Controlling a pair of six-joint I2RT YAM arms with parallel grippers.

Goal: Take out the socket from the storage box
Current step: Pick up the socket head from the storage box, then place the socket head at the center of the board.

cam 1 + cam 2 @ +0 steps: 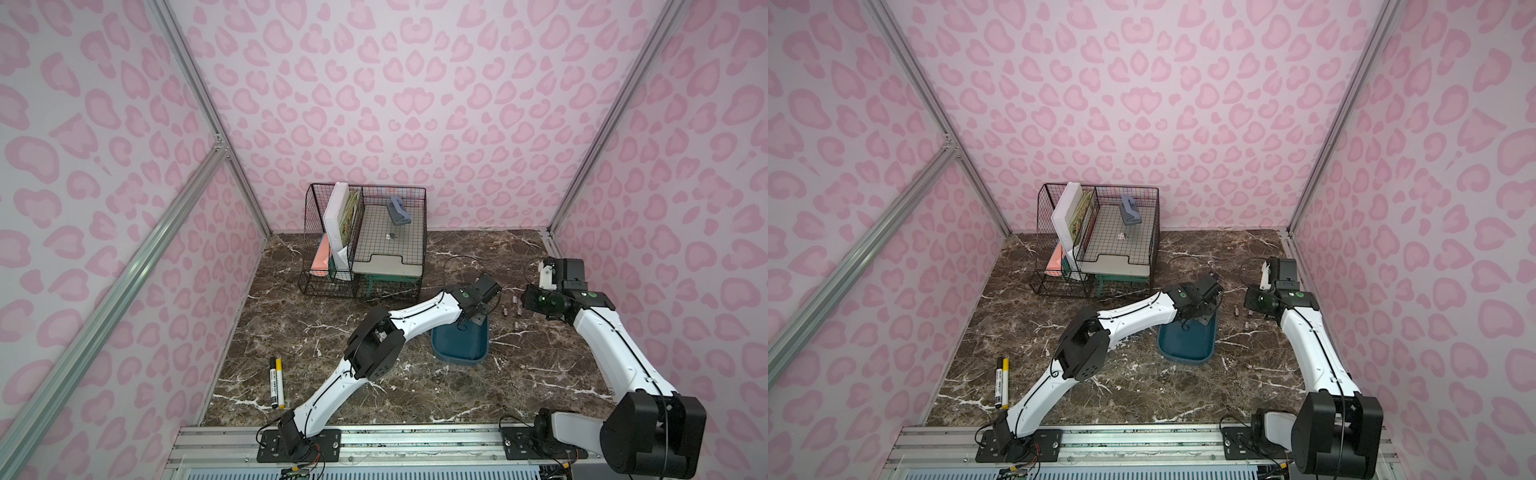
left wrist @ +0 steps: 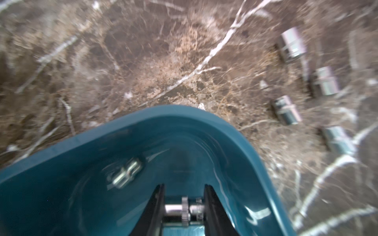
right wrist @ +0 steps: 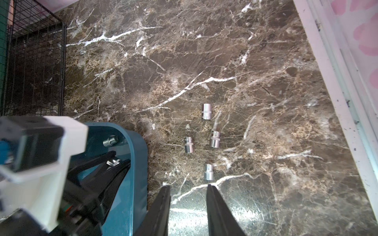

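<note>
The storage box [image 1: 459,347] [image 1: 1187,345] is a teal tub on the marble table, right of the middle. My left gripper [image 2: 184,187] reaches down into its far end and is shut on a silver socket [image 2: 184,208] held crosswise between the fingers. The right wrist view shows that same held socket [image 3: 112,162]. A second socket [image 2: 126,173] [image 3: 110,141] lies loose on the box floor beside it. My right gripper [image 3: 188,187] hovers open over bare marble just right of the box rim [image 3: 141,163], with nothing between its fingers.
Several loose sockets [image 3: 208,172] [image 1: 506,311] lie on the table right of the box, just beyond the right fingertips. A black wire-mesh organiser [image 1: 365,241] stands at the back. Two markers [image 1: 276,382] lie front left. The aluminium frame rail [image 3: 335,102] borders the right side.
</note>
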